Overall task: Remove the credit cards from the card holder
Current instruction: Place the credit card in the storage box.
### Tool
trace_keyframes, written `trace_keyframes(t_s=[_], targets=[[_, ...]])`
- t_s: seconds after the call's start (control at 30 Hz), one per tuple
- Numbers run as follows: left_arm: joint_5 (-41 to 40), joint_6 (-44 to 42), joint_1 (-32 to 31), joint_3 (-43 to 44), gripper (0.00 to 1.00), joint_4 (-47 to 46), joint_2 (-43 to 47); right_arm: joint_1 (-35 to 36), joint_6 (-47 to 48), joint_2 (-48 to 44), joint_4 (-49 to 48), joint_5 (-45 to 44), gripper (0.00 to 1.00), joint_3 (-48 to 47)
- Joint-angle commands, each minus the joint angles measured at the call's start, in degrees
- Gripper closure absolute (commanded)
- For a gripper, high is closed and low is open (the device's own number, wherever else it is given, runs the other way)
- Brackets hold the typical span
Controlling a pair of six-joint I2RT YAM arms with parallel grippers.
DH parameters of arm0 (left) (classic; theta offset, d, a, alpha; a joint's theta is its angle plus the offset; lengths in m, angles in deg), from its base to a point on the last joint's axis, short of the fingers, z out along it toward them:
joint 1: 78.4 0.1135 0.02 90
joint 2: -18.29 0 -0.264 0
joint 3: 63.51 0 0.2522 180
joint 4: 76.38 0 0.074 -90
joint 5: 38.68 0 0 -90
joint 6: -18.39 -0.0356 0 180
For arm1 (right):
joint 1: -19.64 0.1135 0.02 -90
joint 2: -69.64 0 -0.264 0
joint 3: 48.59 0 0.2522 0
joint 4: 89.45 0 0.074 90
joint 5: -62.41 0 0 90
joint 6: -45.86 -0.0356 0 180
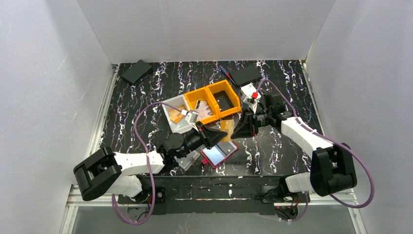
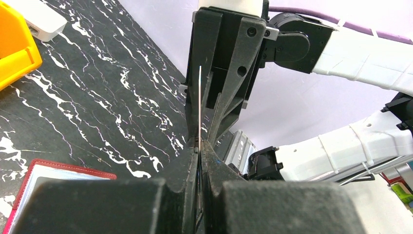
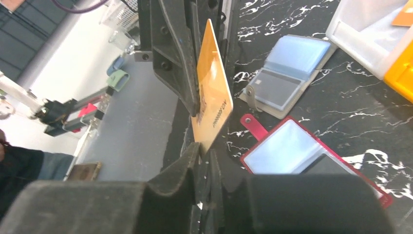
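Thin tan-orange plastic credit card [image 3: 213, 92] stands on edge in the air between my two arms, above the black white-veined counter [image 1: 131, 87]. My left jaws are pressed together on one end of it, and my right jaws are closing on the opposite corner. Small flat red card holder [image 1: 220, 153] lies open on the counter nearby, clear sleeves up. Grey open wallet [image 3: 285, 73] lies beside it. Orange two-compartment bin [image 1: 214, 100] sits behind.
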Motion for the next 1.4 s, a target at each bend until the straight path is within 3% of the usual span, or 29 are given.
trace_keyframes(t_s=[0.0,0.1,0.33,0.43,0.5,0.63,0.77,0.87,1.13,1.37], targets=[[-2.4,-0.5,-0.5,1.6,1.00,-3.2,-0.4,0.2,4.2,0.1,4.7,2.8,0.86,-2.4],[-2.8,-0.5,-0.6,1.3,1.00,-3.2,-0.6,0.2,4.1,-0.4,4.1,2.1,0.99,-2.2],[-6.7,-1.9,-0.5,-3.1,0.57,0.3,6.1,0.2,-2.2,-4.0,-4.5,-6.0,0.99,0.8],[-9.4,-4.1,-0.5,-4.6,0.35,11.9,15.2,0.2,2.0,-5.6,-1.1,-11.6,0.99,-0.4],[-11.0,-5.2,-0.2,-4.6,0.21,23.6,23.5,0.7,11.5,-5.0,10.2,-16.6,0.99,-4.0],[-13.5,-9.2,0.4,0.5,0.02,54.5,37.8,4.7,28.6,1.0,29.4,-29.9,0.99,-14.8],[-16.3,-12.3,0.7,9.8,0.02,81.1,45.5,12.4,33.3,6.3,36.2,-46.3,0.99,-26.0],[-15.5,-13.3,0.8,14.4,0.02,91.9,47.9,19.8,33.6,9.5,37.3,-57.9,0.99,-32.8],[-14.5,-12.1,0.7,19.5,0.02,102.0,53.2,34.1,34.4,24.1,42.9,-78.5,0.99,-53.1],[-23.1,-11.5,0.8,23.2,0.02,111.6,61.4,39.8,36.3,37.6,47.9,-87.7,0.99,-68.7]])
